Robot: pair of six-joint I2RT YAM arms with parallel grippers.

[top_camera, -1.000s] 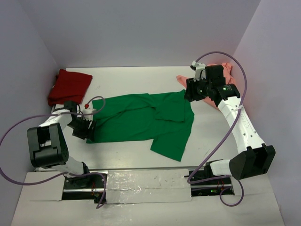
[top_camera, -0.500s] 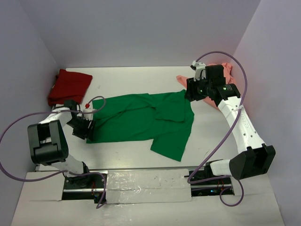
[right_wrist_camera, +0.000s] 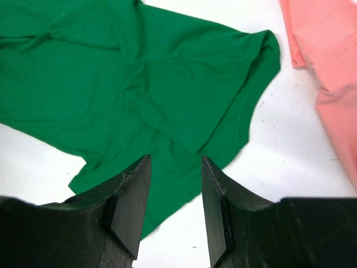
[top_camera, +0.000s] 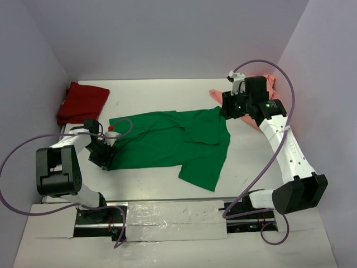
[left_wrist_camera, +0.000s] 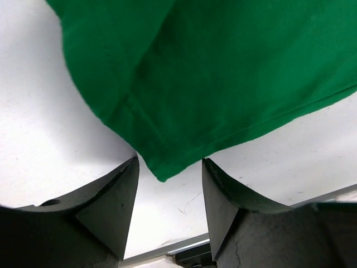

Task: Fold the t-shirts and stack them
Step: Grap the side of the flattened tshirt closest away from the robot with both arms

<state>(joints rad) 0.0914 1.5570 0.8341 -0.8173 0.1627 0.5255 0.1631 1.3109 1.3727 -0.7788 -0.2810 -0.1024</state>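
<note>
The green t-shirt (top_camera: 173, 142) lies spread mid-table, with the left gripper (left_wrist_camera: 169, 163) open at its near-left hem corner and the right gripper (right_wrist_camera: 175, 160) open over its far-right sleeve.

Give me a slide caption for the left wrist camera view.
Open left claw framing a corner of the green t-shirt on the white table.

White table (top_camera: 152, 185) (faintly scuffed), pale lilac walls (top_camera: 167, 39); taped metal rail (top_camera: 173, 220) at near edge
</note>
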